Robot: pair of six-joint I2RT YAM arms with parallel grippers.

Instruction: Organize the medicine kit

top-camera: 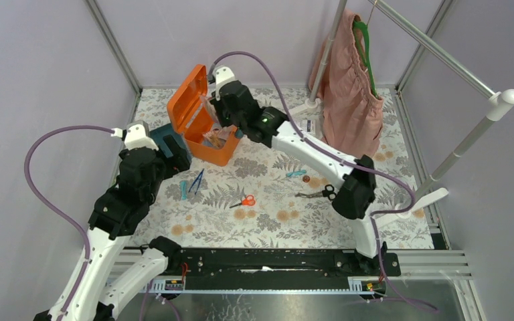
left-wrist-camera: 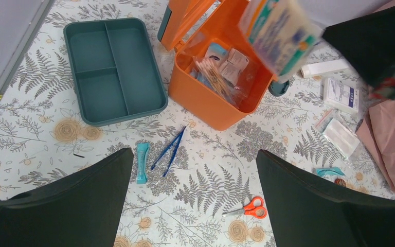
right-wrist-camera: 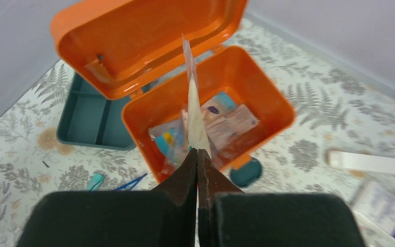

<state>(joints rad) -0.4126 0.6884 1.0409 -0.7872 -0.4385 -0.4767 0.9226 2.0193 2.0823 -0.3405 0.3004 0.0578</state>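
Over the open medicine kit, right jaws clamp a thin packet edge-on; left jaws gape above the desk.

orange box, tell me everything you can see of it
The orange box looks like glossy plastic, rectangular with rounded corners. Its hinged lid stands open, tilted back. A teal latch sits low on one outer wall. Inside lie flat packets and a clear bag of thin sticks. It rests on the floral cloth, close beside the teal tray. The right claw, shut on a thin packet, hangs above the opening.
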